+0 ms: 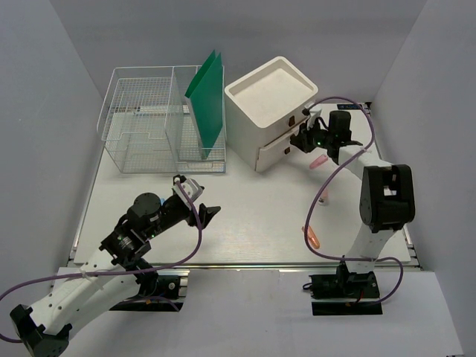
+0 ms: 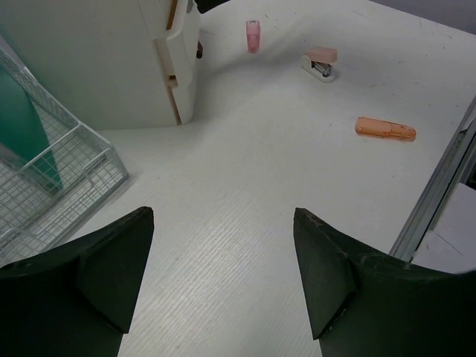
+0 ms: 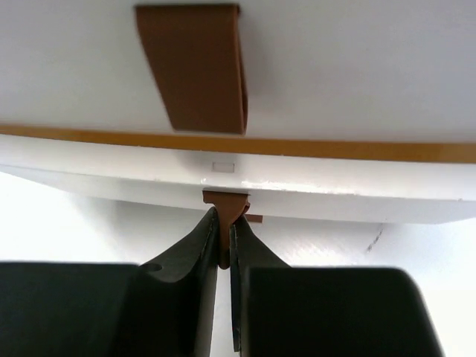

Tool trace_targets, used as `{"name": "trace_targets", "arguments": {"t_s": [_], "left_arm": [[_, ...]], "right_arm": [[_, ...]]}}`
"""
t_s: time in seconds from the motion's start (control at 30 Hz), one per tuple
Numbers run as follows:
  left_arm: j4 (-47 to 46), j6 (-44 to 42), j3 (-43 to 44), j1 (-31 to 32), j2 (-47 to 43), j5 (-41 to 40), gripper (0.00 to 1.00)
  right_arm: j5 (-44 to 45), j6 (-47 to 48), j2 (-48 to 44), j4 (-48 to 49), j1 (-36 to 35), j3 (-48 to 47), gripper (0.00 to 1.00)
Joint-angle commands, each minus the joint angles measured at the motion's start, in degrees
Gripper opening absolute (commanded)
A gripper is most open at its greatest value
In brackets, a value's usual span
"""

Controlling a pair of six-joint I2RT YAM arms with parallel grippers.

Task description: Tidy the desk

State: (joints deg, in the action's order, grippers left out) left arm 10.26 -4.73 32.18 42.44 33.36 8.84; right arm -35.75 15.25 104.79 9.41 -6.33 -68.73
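Observation:
The desk (image 1: 253, 223) is a large white tabletop with a metal rail (image 1: 245, 265) along its near edge. A white drawer box (image 1: 271, 97) stands at the back. My right gripper (image 1: 301, 141) is at the box's front, shut on a brown drawer tab (image 3: 225, 204) in the right wrist view; a drawer (image 1: 277, 154) stands slightly out. My left gripper (image 1: 195, 199) is open and empty, well above bare desk (image 2: 245, 186) at the front left. Its fingers (image 2: 111, 260) frame empty tabletop.
A wire basket (image 1: 141, 126) with a green folder (image 1: 208, 97) stands at the back left. A pink cap-like piece (image 2: 253, 36), a pink stapler (image 2: 321, 62) and an orange flat item (image 2: 384, 128) lie right of the box. The orange item (image 1: 313, 238) is near the right arm's base.

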Motion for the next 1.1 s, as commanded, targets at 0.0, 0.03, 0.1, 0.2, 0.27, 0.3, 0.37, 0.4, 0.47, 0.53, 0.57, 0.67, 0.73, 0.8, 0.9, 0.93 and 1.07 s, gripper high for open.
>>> {"name": "trace_targets", "arguments": {"t_s": [0.0, 0.03, 0.1, 0.2, 0.27, 0.3, 0.37, 0.4, 0.47, 0.53, 0.57, 0.67, 0.73, 0.8, 0.9, 0.93, 1.07], "left_arm": [[0.0, -0.3, 0.2, -0.2, -0.8, 0.6, 0.85], [0.0, -0.2, 0.1, -0.2, -0.8, 0.6, 0.85], [0.0, -0.2, 0.0, -0.2, -0.8, 0.6, 0.85], [0.1, -0.2, 0.0, -0.2, -0.8, 0.7, 0.85], [0.0, -0.1, 0.0, -0.2, -1.0, 0.7, 0.85], [0.1, -0.1, 0.0, -0.2, -1.0, 0.7, 0.85], [0.0, -0.1, 0.1, -0.2, -1.1, 0.8, 0.85], [0.0, -0.1, 0.1, -0.2, -1.0, 0.9, 0.85], [-0.1, -0.1, 0.1, -0.2, -1.1, 1.1, 0.85], [-0.1, -0.1, 0.2, -0.2, -1.2, 1.3, 0.86], [0.0, -0.1, 0.1, -0.2, -1.3, 1.3, 0.86], [-0.2, -0.1, 0.0, -0.2, -1.5, 1.3, 0.86], [-0.2, -0.1, 0.1, -0.2, -1.5, 1.4, 0.86], [-0.2, 0.0, 0.1, -0.2, -1.7, 1.4, 0.86], [-0.1, 0.1, 0.0, -0.2, -2.0, 1.3, 0.86], [0.0, 0.2, 0.0, -0.2, -2.0, 1.3, 0.86], [-0.2, 0.2, 0.0, -0.2, -2.0, 1.2, 0.86]], "right_arm": [[-0.6, 1.9, -5.1, -0.6, 0.4, 2.5, 0.0], [0.1, 1.9, -6.2, -1.5, 0.5, 2.7, 0.0], [0.6, 1.9, -7.2, -1.9, 1.0, 3.0, 0.0], [1.4, 1.8, -9.2, -3.1, 1.3, 4.2, 0.0], [1.7, 2.0, -10.3, -4.7, 1.6, 4.8, 0.0], [2.0, 2.0, -11.2, -5.2, 1.9, 5.2, 0.0], [2.1, 2.4, -12.2, -6.8, 2.1, 6.0, 0.0], [2.2, 2.6, -13.1, -7.3, 2.2, 6.4, 0.0], [2.1, 2.9, -14.1, -7.9, 2.4, 7.9, 0.0], [2.0, 3.0, -15.5, -8.5, 2.5, 8.8, 0.0], [2.0, 3.0, -15.8, -8.9, 2.4, 9.4, 0.0], [1.8, 3.3, -17.1, -9.3, 2.7, 9.9, 0.01], [1.7, 3.6, -17.3, -11.2, 2.6, 9.6, 0.16], [1.6, 3.6, -17.2, -12.7, 2.9, 8.8, 0.31], [2.0, 3.7, -17.6, -13.5, 2.8, 8.3, 0.44], [2.2, 3.7, -17.9, -13.9, 2.7, 8.3, 0.5], [3.3, 3.8, -19.7, -15.6, 3.2, 8.6, 0.56]]}}
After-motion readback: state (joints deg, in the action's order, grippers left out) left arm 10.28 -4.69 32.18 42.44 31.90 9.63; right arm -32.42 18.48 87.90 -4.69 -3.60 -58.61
